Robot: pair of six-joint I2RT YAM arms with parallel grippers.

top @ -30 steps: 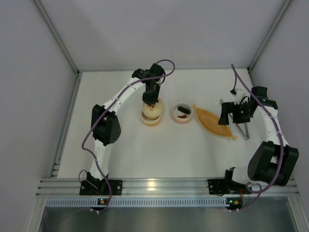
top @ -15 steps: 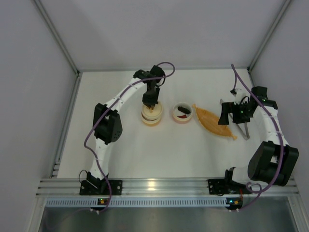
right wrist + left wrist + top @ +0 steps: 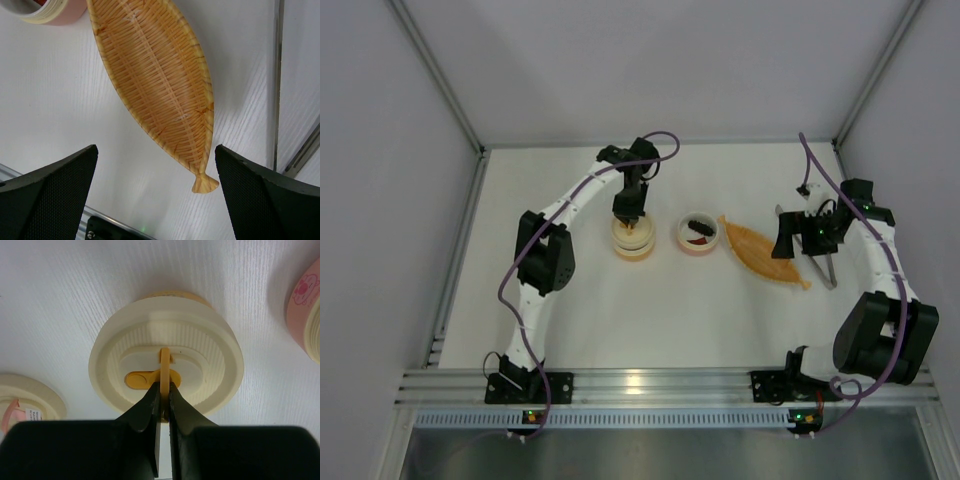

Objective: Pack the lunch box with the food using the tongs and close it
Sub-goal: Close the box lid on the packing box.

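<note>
Since a second ago the left arm has swung its elbow a touch and lowered its wrist slightly, while the right arm has not budged. Left gripper [image 3: 161, 389] is pinched tight on the thin yellow tab [image 3: 164, 362] standing up from the cream lid [image 3: 210, 345], jaws together with only that tab between them. Lid looks level, sitting on its tan base, with a second lid [image 3: 30, 390] lying just beside it. Right gripper [image 3: 156, 150] hangs spread wide and empty over the woven tray [image 3: 150, 70], which shows nothing on it. Food [image 3: 698, 226], dark pieces and a red bit, lies in the pink bowl [image 3: 700, 250] between lid and tray. Tongs [image 3: 825, 270] rest on the table beside the right arm, untouched by either gripper; the grey strips at the edge of the right wrist view are probably them, though that is hard to confirm. Packing looks done, so closing seems to be the step in hand. To do it well: keep the pinch centred on that tab, lift straight up without twisting, hold the lid flat in transit, and lower it square onto the rim, because a tilted lid could catch one edge or slip off such a narrow hold.
</note>
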